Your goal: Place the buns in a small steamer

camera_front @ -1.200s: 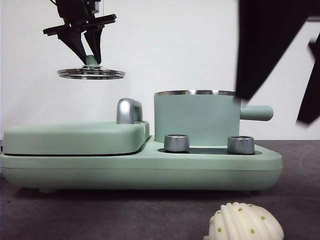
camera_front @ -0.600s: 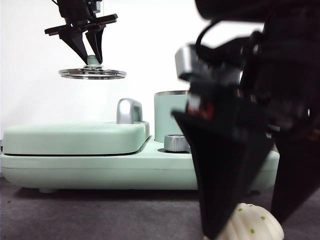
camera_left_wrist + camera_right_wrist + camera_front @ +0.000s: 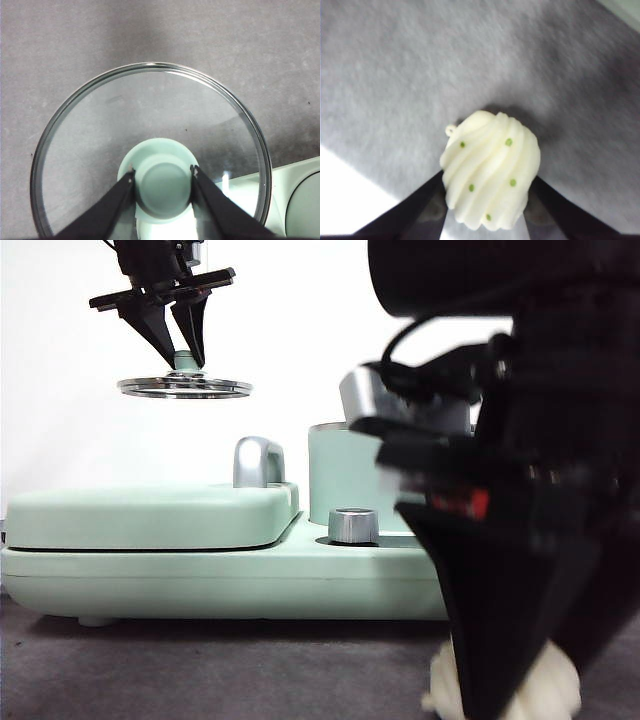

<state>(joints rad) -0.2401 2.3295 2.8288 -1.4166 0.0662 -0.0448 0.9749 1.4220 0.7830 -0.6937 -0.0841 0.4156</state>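
Straddling the ridged bun on the surface, the right end effector is partly closed, jaws gripping it; the left end effector clamps the steamer lid aloft

No readable text or markings.

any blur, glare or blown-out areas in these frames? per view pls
Front view: the right gripper is near, dark and soft-edged, covering most of the steamer; the backdrop is blown white. Left wrist view: sharp, with a faint reflection on the glass lid held by the left gripper. Right wrist view: table motion-soft, the ridged bun fairly sharp, an overexposed white patch in one corner.
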